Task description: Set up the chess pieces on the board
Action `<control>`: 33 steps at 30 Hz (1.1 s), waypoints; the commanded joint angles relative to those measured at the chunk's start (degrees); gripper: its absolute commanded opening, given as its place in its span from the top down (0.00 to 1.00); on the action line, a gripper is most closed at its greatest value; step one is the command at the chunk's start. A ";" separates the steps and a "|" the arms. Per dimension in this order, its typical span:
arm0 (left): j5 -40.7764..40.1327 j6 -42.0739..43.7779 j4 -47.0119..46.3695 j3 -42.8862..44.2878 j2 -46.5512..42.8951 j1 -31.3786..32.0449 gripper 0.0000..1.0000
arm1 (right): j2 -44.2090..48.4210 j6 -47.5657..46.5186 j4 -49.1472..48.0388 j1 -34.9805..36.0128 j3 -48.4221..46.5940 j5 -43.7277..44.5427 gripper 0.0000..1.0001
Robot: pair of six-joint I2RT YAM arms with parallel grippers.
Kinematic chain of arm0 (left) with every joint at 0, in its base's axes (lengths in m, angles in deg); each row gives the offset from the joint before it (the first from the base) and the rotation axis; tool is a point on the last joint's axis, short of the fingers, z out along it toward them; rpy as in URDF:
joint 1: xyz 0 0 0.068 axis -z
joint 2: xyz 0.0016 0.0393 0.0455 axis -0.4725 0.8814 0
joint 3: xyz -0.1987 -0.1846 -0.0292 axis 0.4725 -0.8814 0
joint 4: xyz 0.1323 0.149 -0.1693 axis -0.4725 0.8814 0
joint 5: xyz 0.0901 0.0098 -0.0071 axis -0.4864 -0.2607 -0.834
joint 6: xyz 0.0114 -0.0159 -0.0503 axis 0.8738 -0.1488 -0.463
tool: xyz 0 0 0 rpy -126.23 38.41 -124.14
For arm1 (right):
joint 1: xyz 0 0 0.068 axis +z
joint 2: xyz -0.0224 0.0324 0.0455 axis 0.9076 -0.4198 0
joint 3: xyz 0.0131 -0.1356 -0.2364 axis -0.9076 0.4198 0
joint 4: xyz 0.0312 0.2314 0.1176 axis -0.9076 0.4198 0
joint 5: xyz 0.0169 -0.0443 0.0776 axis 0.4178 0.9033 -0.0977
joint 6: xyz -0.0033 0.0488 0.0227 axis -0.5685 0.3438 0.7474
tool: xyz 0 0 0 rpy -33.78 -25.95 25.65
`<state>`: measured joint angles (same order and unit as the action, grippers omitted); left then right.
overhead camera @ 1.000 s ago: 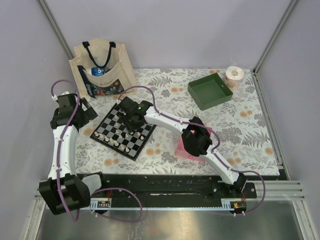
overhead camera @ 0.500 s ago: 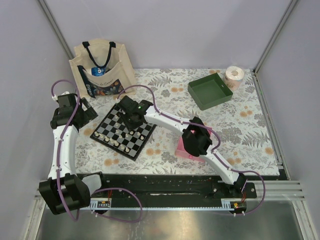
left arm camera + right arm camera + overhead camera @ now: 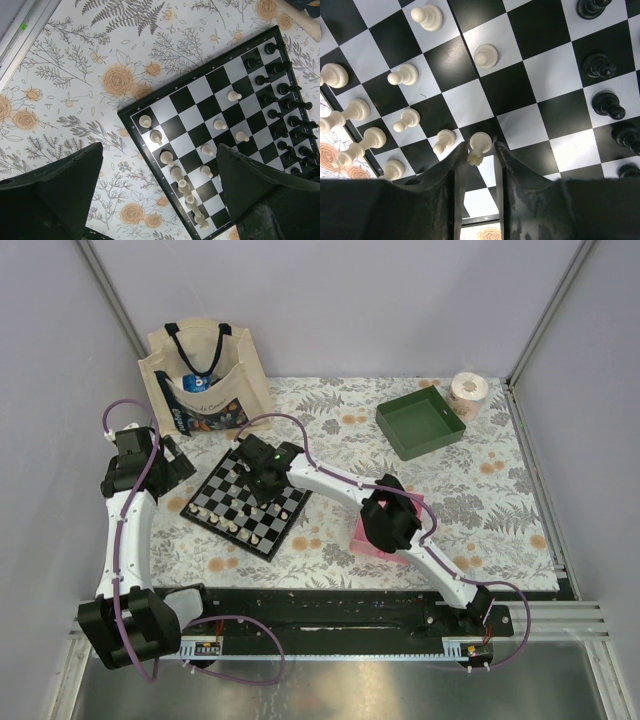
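The board (image 3: 228,478) lies left of centre on the flowered cloth. Cream-white chess pieces (image 3: 180,180) line its near-left edge, with a few more out on squares. Black chess pieces (image 3: 285,105) fill the opposite side. My right gripper (image 3: 480,150) is low over the board (image 3: 520,125), its fingers closing in on both sides of one upright white piece (image 3: 480,144) that stands on a square. From above, the right gripper (image 3: 262,485) is over the board's middle. My left gripper (image 3: 160,147) hangs high beside the board's left corner, wide open and empty; in the top view the left gripper (image 3: 172,465) is beside the board.
A printed tote bag (image 3: 200,380) stands behind the board. At the back right are a green tray (image 3: 420,420) and a paper roll (image 3: 468,390). A pink tray (image 3: 372,545) is mostly hidden under the right arm's elbow.
The right gripper's jaws have narrowed around the white piece. Both arms have stayed almost in place.
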<state>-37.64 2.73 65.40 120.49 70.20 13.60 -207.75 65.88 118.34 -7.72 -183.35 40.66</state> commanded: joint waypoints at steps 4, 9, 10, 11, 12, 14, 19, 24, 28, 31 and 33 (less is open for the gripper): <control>1.08 -0.07 -1.83 1.37 0.22 -0.26 0.01 | 0.15 -0.67 0.53 0.82 -2.92 -0.04 0.71; 1.17 -0.07 -1.65 1.37 0.22 -0.26 0.01 | 2.25 -1.11 0.79 0.82 -2.39 0.14 0.80; 1.17 -0.07 -1.74 1.29 0.30 -0.26 0.01 | 3.13 -0.94 0.79 0.82 -2.04 0.05 0.84; 1.26 -0.07 -1.74 1.29 0.22 -0.18 0.01 | 4.35 -0.94 0.71 0.82 -1.43 0.14 0.87; 1.17 -0.07 -1.65 1.37 0.22 -0.26 0.01 | 5.67 -0.94 0.36 0.91 -0.47 0.31 0.88; 1.08 0.02 -1.74 1.37 0.39 -0.35 0.01 | 9.10 -1.02 -0.78 1.00 2.43 0.32 0.91; 1.17 -0.07 -1.74 1.29 0.48 -0.26 0.01 | 16.66 -0.59 -4.74 1.70 11.31 1.99 0.91; 1.09 0.02 -1.65 1.37 0.57 -0.26 0.01 | 20.53 -0.50 -5.80 3.36 16.41 1.64 0.92; 0.56 0.20 -1.65 1.37 0.57 -0.26 0.01 | 22.99 0.82 -8.16 5.30 23.00 0.84 0.92; 0.38 0.46 -1.65 1.37 0.57 -0.18 0.01 | 23.97 1.44 -10.28 6.79 26.78 -2.23 0.92; 0.21 0.55 -1.57 1.37 0.66 -0.26 0.01 | 23.62 1.00 -10.37 8.11 27.40 -1.54 0.92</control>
<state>-37.62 2.80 65.37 120.49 70.70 13.60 -185.76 66.38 110.41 -2.06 -158.13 40.33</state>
